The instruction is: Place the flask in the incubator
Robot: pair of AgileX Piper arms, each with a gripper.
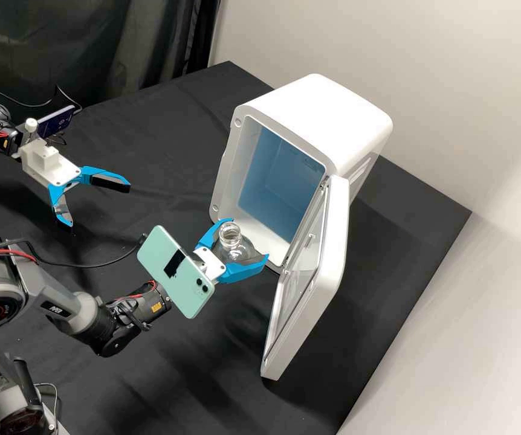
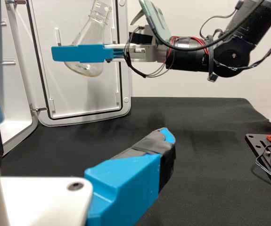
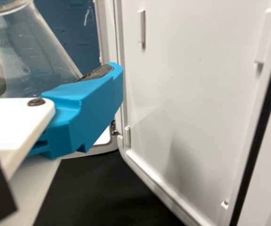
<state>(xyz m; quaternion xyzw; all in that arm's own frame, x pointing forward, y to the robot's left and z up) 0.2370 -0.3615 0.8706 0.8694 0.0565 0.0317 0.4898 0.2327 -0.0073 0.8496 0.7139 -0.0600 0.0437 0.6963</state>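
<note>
A clear glass flask (image 1: 234, 240) hangs tilted in the air just in front of the open white incubator (image 1: 333, 121), higher than the lower edge of its blue-lined opening. My right gripper (image 1: 247, 241) is shut on the flask's body. In the left wrist view the flask (image 2: 90, 52) tilts between the right gripper's (image 2: 78, 52) blue fingers, in front of the incubator door (image 2: 78, 70). Up close, the flask (image 3: 27, 52) lies against my right finger (image 3: 88, 103). My left gripper (image 1: 94, 202) stands open and holds nothing, above the bench well to the left of the incubator.
The incubator door (image 1: 309, 272) is swung wide open to the right of the flask and reaches down to the black bench (image 1: 170, 151). A mint-green phone (image 1: 176, 272) is mounted on the right wrist. A cable (image 1: 91, 263) lies on the bench.
</note>
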